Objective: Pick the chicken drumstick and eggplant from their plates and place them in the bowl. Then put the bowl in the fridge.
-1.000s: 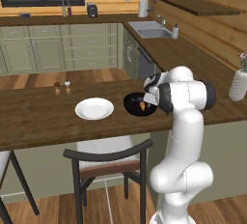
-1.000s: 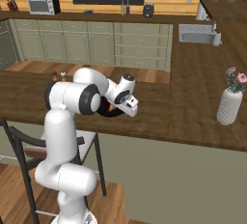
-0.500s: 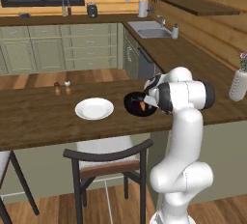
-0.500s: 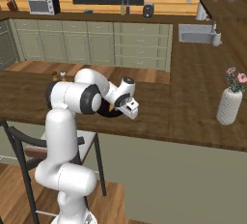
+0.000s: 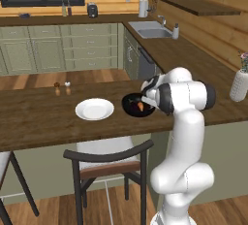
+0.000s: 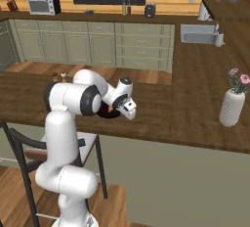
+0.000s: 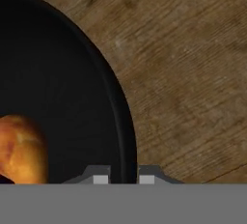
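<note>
The black bowl [image 5: 131,104] [image 6: 106,112] [image 7: 58,88] sits on the wooden counter to the right of a white plate [image 5: 94,108]. The orange-brown chicken drumstick [image 5: 140,106] [image 7: 20,148] lies inside the bowl. My gripper [image 5: 148,105] [image 6: 118,112] [image 7: 123,178] is at the bowl's right edge, shut on the rim, one fingertip [image 7: 100,178] inside the bowl and the other outside it. The eggplant is hidden from me, and the fridge is out of view.
Two small shakers [image 5: 62,88] stand at the counter's far side, left of the plate. A dark chair [image 5: 109,163] is tucked under the near edge. A vase with flowers [image 6: 232,104] stands on the counter's right part. A sink [image 5: 151,29] lies beyond.
The jaws have closed from wide open onto the bowl's rim. The arm and bowl have moved slightly left; the plate has stayed in place.
</note>
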Controlling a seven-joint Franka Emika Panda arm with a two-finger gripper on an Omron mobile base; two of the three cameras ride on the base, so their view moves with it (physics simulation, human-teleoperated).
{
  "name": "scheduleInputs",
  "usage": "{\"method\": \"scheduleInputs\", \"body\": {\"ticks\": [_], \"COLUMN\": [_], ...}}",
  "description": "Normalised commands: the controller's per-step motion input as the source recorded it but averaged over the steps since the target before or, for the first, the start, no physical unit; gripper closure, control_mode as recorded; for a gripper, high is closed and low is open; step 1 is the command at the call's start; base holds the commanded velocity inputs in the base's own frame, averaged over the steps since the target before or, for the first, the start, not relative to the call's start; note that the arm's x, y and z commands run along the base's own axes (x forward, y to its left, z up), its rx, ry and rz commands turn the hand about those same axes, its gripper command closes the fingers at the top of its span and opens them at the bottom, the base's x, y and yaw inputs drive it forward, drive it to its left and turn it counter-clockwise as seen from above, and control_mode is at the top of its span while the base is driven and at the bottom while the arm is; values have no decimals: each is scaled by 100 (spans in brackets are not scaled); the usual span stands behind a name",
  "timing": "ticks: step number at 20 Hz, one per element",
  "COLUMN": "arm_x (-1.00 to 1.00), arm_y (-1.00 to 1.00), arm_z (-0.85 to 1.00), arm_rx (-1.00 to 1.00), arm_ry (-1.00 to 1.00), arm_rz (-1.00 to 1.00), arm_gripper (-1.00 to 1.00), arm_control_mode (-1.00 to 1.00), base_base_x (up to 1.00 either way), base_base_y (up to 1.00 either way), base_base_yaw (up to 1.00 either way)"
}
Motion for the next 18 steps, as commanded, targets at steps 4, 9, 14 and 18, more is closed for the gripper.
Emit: {"method": "scheduleInputs", "body": {"ticks": [4, 9, 14, 18], "arm_x": [-2, -38, -53, -60], "arm_y": [12, 20, 30, 34], "arm_z": [31, 100, 100, 100], "arm_rx": [-1, 0, 0, 0], "arm_ry": [-1, 0, 1, 5], "arm_rz": [-14, -6, -7, -12], "arm_gripper": [100, 100, 100, 100], "arm_control_mode": [-100, -100, -100, -100], "base_base_x": [0, 0, 0, 0], "base_base_y": [0, 0, 0, 0], "base_base_yaw": [0, 0, 0, 0]}}
